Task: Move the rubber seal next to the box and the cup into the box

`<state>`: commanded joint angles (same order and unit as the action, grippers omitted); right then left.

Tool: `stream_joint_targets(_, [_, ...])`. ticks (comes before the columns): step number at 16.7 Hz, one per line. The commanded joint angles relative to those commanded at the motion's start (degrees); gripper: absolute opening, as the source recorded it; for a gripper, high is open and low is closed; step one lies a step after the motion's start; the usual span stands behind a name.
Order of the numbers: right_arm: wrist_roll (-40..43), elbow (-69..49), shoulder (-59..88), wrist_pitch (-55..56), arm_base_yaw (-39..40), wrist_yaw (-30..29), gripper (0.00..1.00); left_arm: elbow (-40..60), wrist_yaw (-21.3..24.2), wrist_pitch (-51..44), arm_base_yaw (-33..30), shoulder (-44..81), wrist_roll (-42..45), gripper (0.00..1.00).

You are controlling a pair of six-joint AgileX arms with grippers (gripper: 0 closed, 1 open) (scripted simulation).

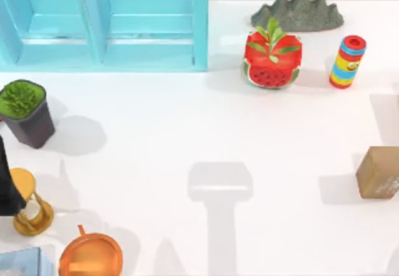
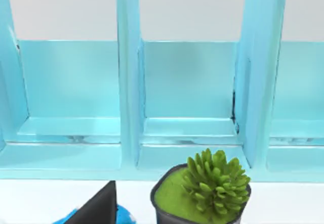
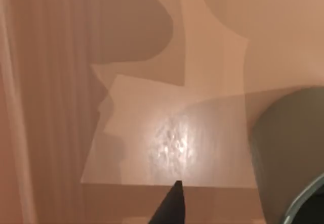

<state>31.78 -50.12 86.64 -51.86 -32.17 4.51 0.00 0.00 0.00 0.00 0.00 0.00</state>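
Observation:
The rubber seal [image 1: 377, 173], a tan-brown block with faint white marks, rests on the table at the far right edge of the top view. The cup [image 3: 291, 158], dark grey-green and round, looms close in the right wrist view. It is beside a dark fingertip [image 3: 172, 204] of my right gripper, and contact cannot be made out. Behind them spreads a tan panelled surface [image 3: 167, 133] that looks like the box's inside. My left arm [image 1: 6, 182] stands at the table's left edge. One of its dark fingertips [image 2: 101, 209] shows before the blue shelf.
A blue shelf [image 1: 106, 20] fills the back left. A dark grey pot with a green plant [image 1: 28, 114], a golden hourglass [image 1: 31, 204] and an orange handled vessel [image 1: 90, 257] crowd the left. Grey rock [image 1: 298, 11], watermelon planter [image 1: 271, 61] and striped cylinder [image 1: 347, 61] stand at the back right.

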Motion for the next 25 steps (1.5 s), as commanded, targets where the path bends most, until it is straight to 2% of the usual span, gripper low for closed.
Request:
stream_joint_targets(1, [0.00,0.00,0.00,0.00,0.00,0.00,0.98,0.00,0.00,0.00,0.00,0.00,0.00,1.00])
stream_joint_targets(2, [0.00,0.00,0.00,0.00,0.00,0.00,1.00,0.00,0.00,0.00,0.00,0.00,0.00,1.00])
stream_joint_targets(14, [-1.90,-3.10,-0.54,-2.31,-0.29,0.04,1.00,0.00,0.00,0.00,0.00,0.00,0.00,1.00])
stream_joint_targets(20, [-4.76,-12.38,-2.91,-10.05,-1.89,2.74,1.00,0.00,0.00,0.00,0.00,0.00,0.00,1.00])
stream_joint_targets(25, [-1.41,-18.21,-4.21,-20.62,-1.11,1.71,1.00,0.00,0.00,0.00,0.00,0.00,0.00,1.00])
